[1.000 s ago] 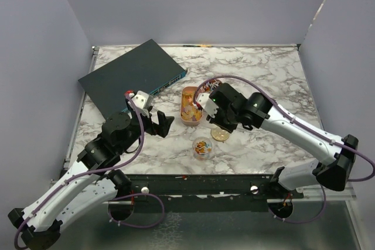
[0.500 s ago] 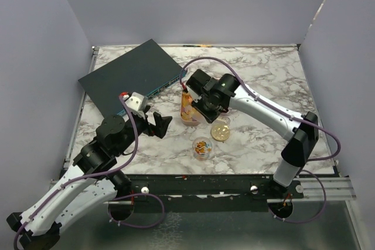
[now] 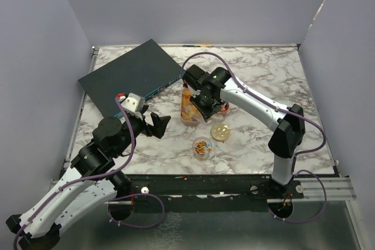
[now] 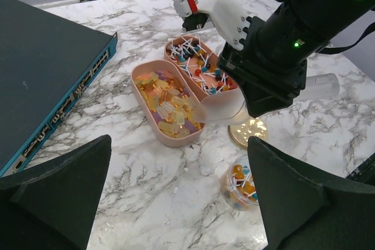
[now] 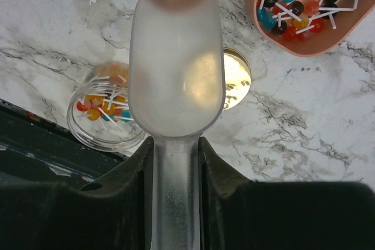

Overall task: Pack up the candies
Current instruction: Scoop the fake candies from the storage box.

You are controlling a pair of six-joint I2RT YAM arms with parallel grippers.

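Fingers of the right gripper (image 5: 176, 159) are drawn in narrowly and clamp the handle of a frosted plastic scoop (image 5: 176, 57). In the left wrist view the scoop's bowl sits at the lower right end of the left peach tray (image 4: 142, 73); whether it touches the tray cannot be told. The left gripper (image 4: 179, 162) stands spread as wide as it goes and holds nothing, hovering left of centre in the overhead view. The candies (image 4: 167, 106) lie mostly in two oval trays set side by side. Orange-yellow ones fill the left tray, and mixed red, blue and dark ones on white sticks fill the right tray (image 4: 230, 95). A few more sit in a small clear jar (image 5: 105, 118) at the lower left of the right wrist view, with a round gold lid (image 5: 235, 80) just beside it. All of this rests on a white marble-patterned table (image 3: 275, 80). A dark network switch (image 3: 132, 77) with a blue front lies at the upper left, and plain pale lilac walls (image 3: 193, 4) close in three sides.
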